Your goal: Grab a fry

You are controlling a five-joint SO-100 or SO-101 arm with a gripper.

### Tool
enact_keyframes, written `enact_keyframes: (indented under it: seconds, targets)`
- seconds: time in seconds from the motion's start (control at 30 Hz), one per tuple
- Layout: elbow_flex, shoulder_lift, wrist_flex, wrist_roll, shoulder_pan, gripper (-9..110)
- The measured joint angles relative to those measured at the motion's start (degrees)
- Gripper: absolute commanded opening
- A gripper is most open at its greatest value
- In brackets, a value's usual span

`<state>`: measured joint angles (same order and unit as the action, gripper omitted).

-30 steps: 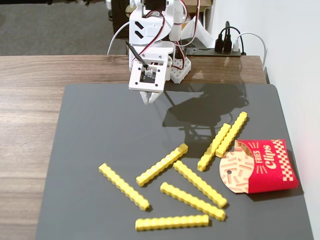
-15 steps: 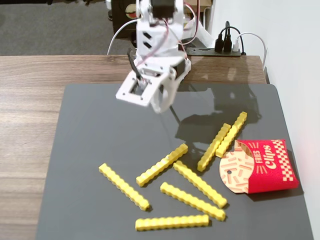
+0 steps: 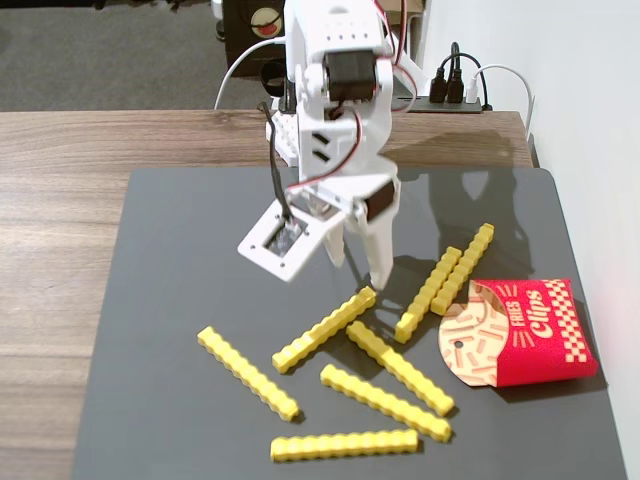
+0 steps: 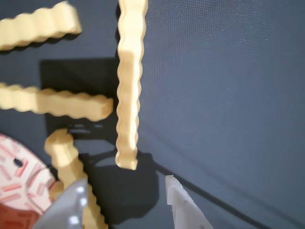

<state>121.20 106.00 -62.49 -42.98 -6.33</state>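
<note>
Dark grey matting (image 3: 160, 300) covers most of a wooden tabletop (image 3: 60, 170), with a white wall along the right of the fixed view and a power strip (image 3: 450, 95) at the back. Taking the red "Fries" carton (image 3: 520, 332) as the landmark, it lies on its side at the right edge of the mat, and seven yellow crinkle fries are scattered to its left, two just beside its open mouth and the rest fanned out farther away. The fry (image 3: 325, 329) nearest the arm lies diagonally well left of the carton, its upper end pointing toward the white gripper (image 3: 358, 268), which hangs just above that end. In the wrist view the same fry (image 4: 129, 86) runs top to bottom, its near end just ahead of the two fingertips (image 4: 178, 193), and the carton's printed face (image 4: 21, 183) shows at the lower left. The jaws stand moderately parted with only mat between them; they have hold of nothing. Judging by this, the approach is largely made but the grab itself is not yet done: the gripper seems to need to come a little farther over the fry's end, go down around it, and close before any lift.
</note>
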Motion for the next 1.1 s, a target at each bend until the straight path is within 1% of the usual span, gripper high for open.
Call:
enact_keyframes:
  seconds: [0.23, 0.6, 0.8, 0.97, 1.1]
  targets:
    - [-1.1, -7.2, 3.3, 0.0, -1.4, 23]
    - [-2.1, -10.8, 5.5, 0.7, -2.5, 21]
    - [-2.2, -11.6, 6.2, 0.7, -2.3, 10]
    - [-2.2, -12.1, 6.6, 0.7, -2.2, 9]
    - [-2.2, -12.2, 7.1, 0.4, -2.3, 2]
